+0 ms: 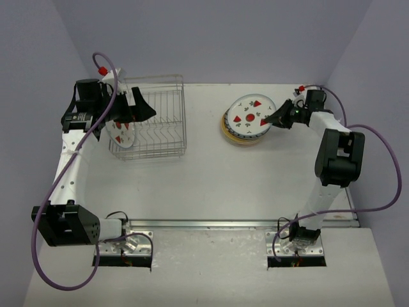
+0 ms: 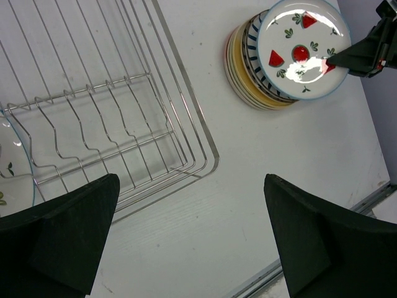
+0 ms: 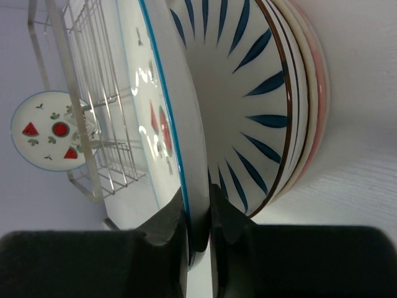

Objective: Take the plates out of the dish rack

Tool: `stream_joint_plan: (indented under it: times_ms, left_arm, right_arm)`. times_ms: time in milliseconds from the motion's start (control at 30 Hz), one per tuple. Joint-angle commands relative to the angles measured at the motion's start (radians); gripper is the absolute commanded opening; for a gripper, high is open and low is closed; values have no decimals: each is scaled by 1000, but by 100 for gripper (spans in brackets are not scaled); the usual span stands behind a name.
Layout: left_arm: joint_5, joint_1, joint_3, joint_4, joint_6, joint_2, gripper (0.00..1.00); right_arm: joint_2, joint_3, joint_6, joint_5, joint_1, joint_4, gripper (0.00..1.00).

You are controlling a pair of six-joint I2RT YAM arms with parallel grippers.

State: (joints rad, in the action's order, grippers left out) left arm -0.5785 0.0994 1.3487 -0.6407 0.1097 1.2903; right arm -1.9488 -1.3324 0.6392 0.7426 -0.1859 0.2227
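Note:
The silver wire dish rack stands at the back left. One white plate with red wedges stands in its left end; it also shows in the left wrist view. My left gripper hangs open and empty over that end, its fingers wide apart. A stack of plates lies at the back right. My right gripper is shut on the rim of a second red-wedge plate, tilted above the striped plate that tops the stack.
A pink-cream plate lies lowest in the stack. The rack's slot wires right of the standing plate hold nothing. Purple walls close in the table at back and sides. A metal rail runs along the near edge.

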Motion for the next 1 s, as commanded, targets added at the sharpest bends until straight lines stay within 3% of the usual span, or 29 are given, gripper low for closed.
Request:
stream_joint_plan:
  times_ms: [0, 33, 100, 133, 167, 367, 467, 567, 733, 967]
  left_arm:
    - [5, 0, 21, 21, -6, -19, 100]
    - [8, 2, 21, 22, -4, -19, 100]
    - [14, 0, 22, 22, -4, -17, 100]
    - [23, 2, 24, 22, -3, -18, 100]
    - [27, 1, 25, 22, -1, -17, 100]
    - [125, 0, 68, 1, -8, -21, 100]
    - [312, 0, 104, -17, -34, -25, 100]
    - [537, 0, 119, -28, -52, -21, 100]
    - [801, 0, 140, -50, -70, 7, 100]
    - [844, 15, 147, -67, -99, 36, 100]
  right_arm:
    - [8, -86, -7, 64, 2, 4, 41]
    - [7, -91, -21, 39, 7, 29, 58]
    - [12, -102, -42, 1, 12, 76, 76]
    - [23, -109, -61, -29, 16, 102, 92]
    - [30, -112, -75, -48, 20, 126, 98]
    - [74, -177, -211, -212, 71, 234, 99]
    - [129, -200, -365, -496, 153, 281, 99]
    - [159, -170, -439, -631, 216, 247, 99]
    - [110, -214, -458, -671, 243, 299, 99]
    - [110, -210, -444, -693, 266, 286, 99]
